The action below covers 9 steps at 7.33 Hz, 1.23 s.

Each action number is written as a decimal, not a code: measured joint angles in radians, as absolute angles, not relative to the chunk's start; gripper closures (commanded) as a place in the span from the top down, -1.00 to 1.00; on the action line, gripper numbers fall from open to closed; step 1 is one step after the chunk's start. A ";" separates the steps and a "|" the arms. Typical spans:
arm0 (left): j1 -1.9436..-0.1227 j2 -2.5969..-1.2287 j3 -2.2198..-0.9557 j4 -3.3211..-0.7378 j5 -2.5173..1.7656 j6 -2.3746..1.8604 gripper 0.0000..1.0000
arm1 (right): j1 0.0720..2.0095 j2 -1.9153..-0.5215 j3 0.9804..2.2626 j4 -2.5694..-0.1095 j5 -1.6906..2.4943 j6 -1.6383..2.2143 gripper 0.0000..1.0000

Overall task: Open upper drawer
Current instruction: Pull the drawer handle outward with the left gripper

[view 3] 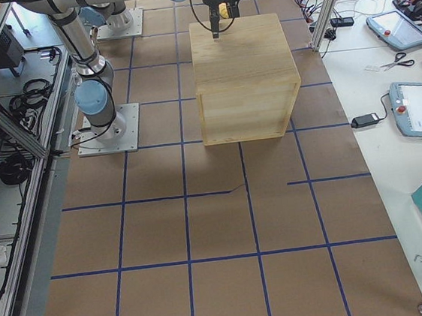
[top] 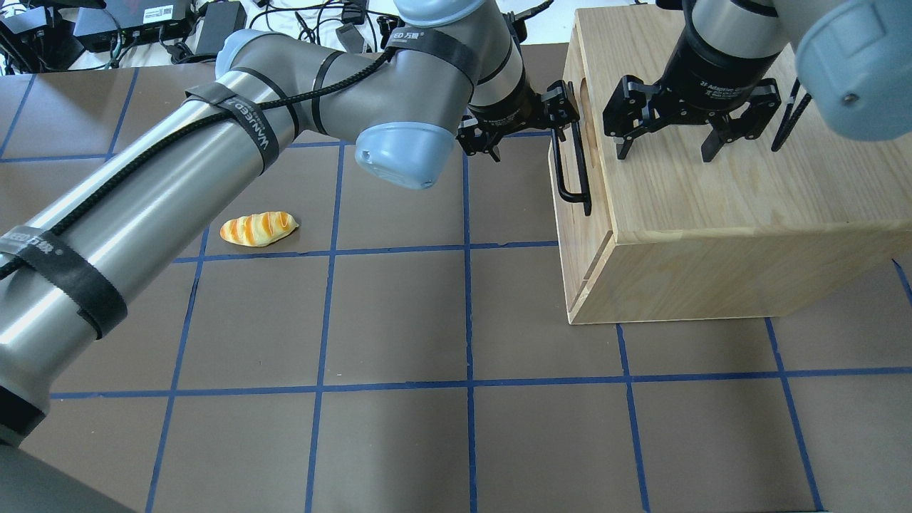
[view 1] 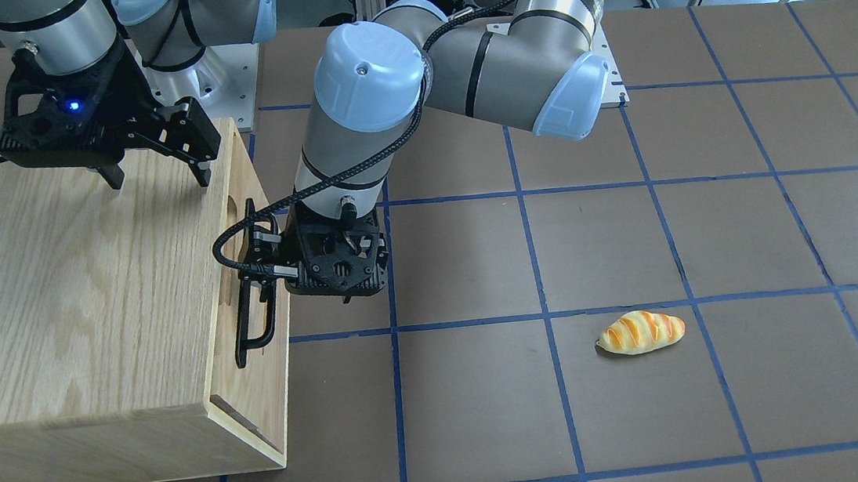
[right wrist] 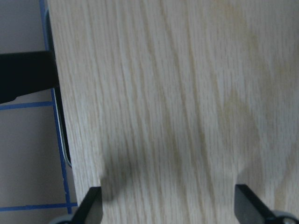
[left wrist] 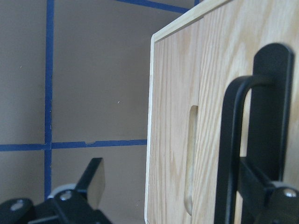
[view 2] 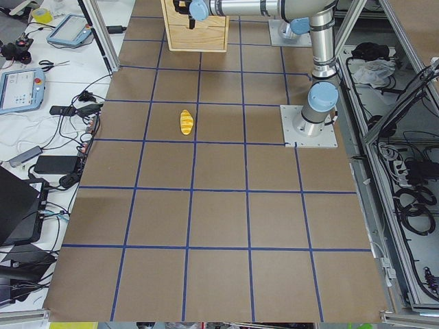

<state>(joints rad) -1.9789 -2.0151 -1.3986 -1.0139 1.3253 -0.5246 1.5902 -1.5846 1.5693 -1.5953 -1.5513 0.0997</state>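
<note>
The light-wood cabinet (top: 712, 206) stands on the table. Its upper drawer (left wrist: 173, 116) carries a black bar handle (top: 573, 171) next to an oval cutout (left wrist: 190, 158); the drawer front looks about flush with the cabinet. My left gripper (view 1: 260, 249) is open at the handle's middle. In the left wrist view the handle (left wrist: 231, 154) stands between the spread fingers, close to one of them. My right gripper (top: 666, 146) is open and empty, its tips just above the cabinet top (right wrist: 177, 116).
A toy bread roll (view 1: 641, 331) lies on the brown table with blue tape grid, well away from the cabinet, also in the overhead view (top: 258, 229). Cables and devices lie beyond the table's far edge (top: 142, 21).
</note>
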 measured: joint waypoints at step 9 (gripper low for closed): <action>-1.961 -2.004 -1.395 -1.026 1.456 -0.398 1.00 | 1.591 -1.585 1.569 -1.595 -1.551 0.100 1.00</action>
<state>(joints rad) -1.9609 -2.0040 -1.3948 -1.0258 1.4555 -0.3979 1.5907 -1.5846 1.5693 -1.5953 -1.5511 0.0997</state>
